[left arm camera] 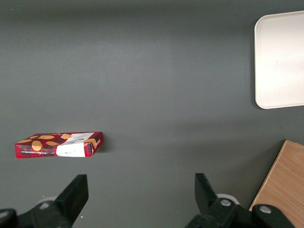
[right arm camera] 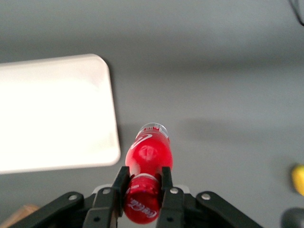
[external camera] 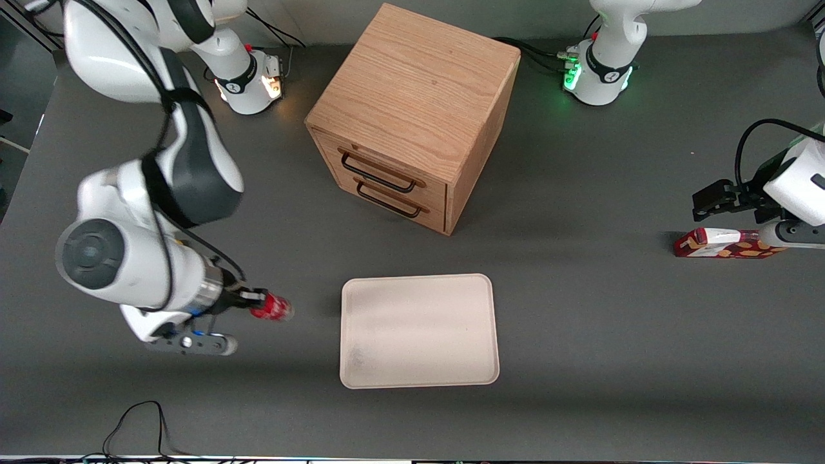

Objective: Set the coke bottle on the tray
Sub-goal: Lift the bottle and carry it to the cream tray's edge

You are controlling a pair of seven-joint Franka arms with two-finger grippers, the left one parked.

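Observation:
My right gripper [external camera: 252, 303] is shut on the coke bottle [external camera: 272, 307], clamping it at the red cap [right arm camera: 142, 202]. The bottle [right arm camera: 148, 153] is held above the grey table with its clear base pointing toward the tray. The cream-white tray [external camera: 419, 330] lies flat and bare on the table, a short gap away from the bottle, nearer the front camera than the wooden drawer cabinet. The tray's rounded corner [right arm camera: 102, 66] shows beside the bottle in the right wrist view, and its edge [left arm camera: 280, 61] shows in the left wrist view.
A wooden cabinet [external camera: 416, 113] with two black-handled drawers stands farther from the front camera than the tray. A flat red and orange patterned carton [external camera: 725, 243] lies toward the parked arm's end of the table. A yellow thing [right arm camera: 298, 178] shows at the right wrist view's edge.

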